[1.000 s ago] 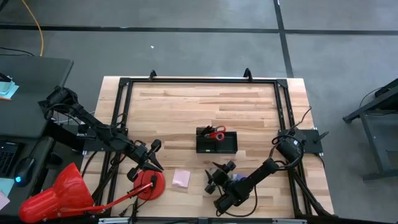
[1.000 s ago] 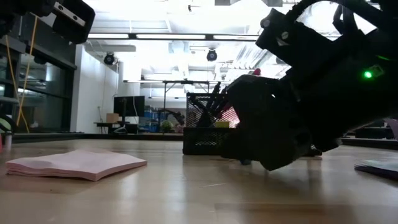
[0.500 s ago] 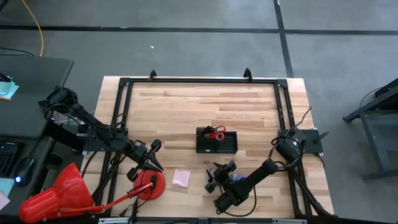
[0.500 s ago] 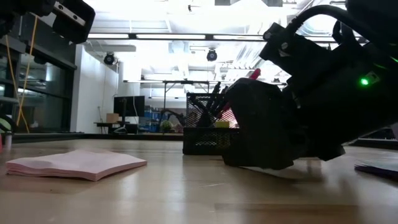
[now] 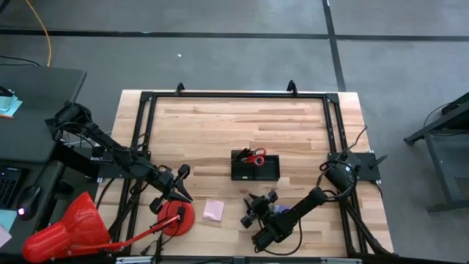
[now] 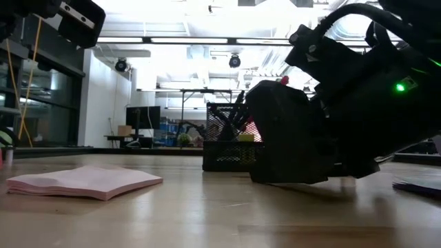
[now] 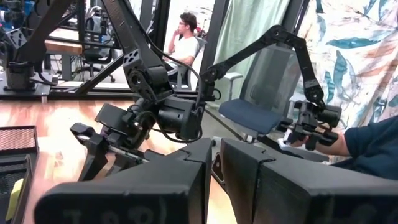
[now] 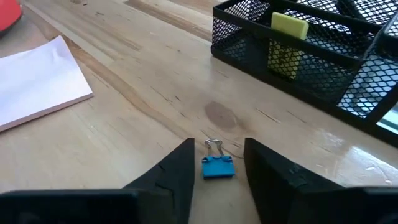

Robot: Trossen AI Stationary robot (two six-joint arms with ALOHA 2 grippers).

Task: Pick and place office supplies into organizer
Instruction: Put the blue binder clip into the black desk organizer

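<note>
Lowered since a second ago, the right gripper [image 8: 217,163] has its fingers apart either side of a blue binder clip [image 8: 217,166] lying flat on the worktop [image 8: 143,99], wire handle toward the black organizer [image 8: 298,56] nearby. Pink pad [image 8: 37,84] lies aside. Left gripper [image 5: 178,183] waits, fingers together.
</note>
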